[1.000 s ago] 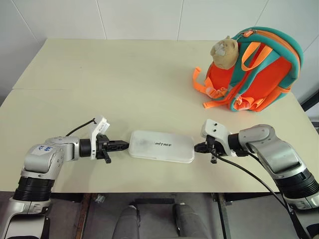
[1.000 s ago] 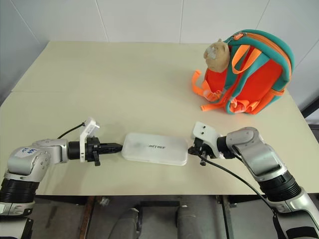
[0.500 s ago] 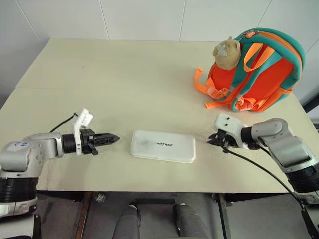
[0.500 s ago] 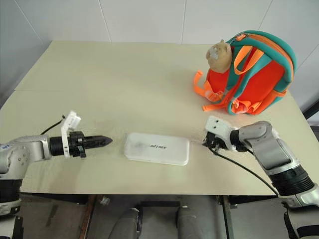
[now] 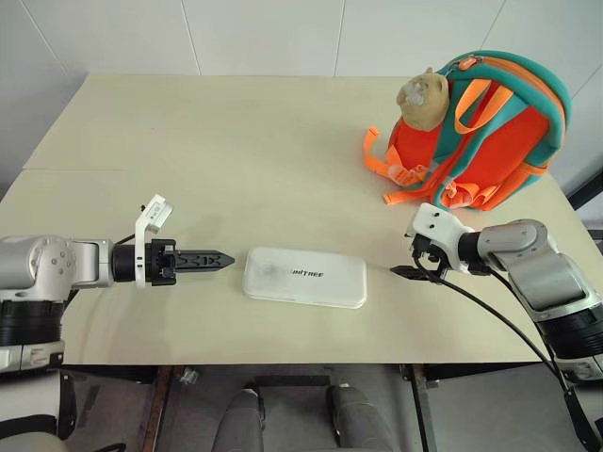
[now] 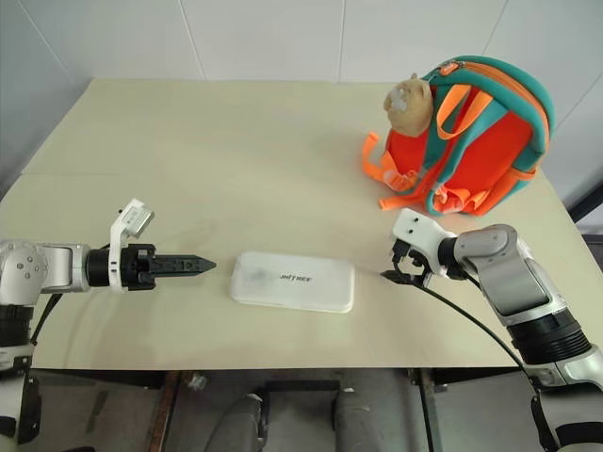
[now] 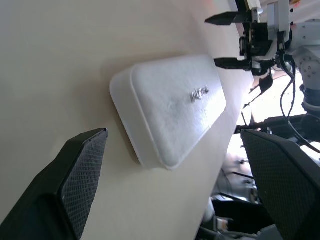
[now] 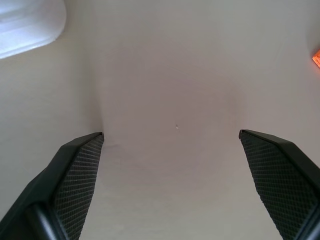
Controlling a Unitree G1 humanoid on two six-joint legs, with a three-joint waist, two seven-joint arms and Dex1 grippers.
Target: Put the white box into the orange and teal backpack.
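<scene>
Left eye view: white box [image 5: 304,277] lies flat on the beige table [image 5: 236,141], lower centre of frame, "UNITREE" lettering up. Left gripper [image 5: 213,258] at lower left, tips aimed at the box's left short end, just beside it, not touching; seen edge-on here so finger gap can't be read. Right gripper [image 5: 412,268] at lower right, tips near the box's right end w/ a clear gap of table between. Orange and teal backpack [image 5: 490,132] stands upper right, well apart from box, beige plush bear [image 5: 423,96] at its top left, orange straps [image 5: 384,162] trailing on table.

Right eye view: same layout; box [image 6: 293,281] lower centre, backpack [image 6: 480,132] upper right.

Left wrist view: left gripper's fingers [image 7: 75,175] spread wide, nothing between them. Box [image 7: 172,105] mid-frame, untouched. Right gripper [image 7: 232,40] in upper right of frame beyond box's far end, its two tips apart.

Right wrist view: right gripper's fingers [image 8: 75,175] spread wide over bare table; box corner [image 8: 30,22] in upper left of frame; sliver of orange [image 8: 316,57] at right edge.
</scene>
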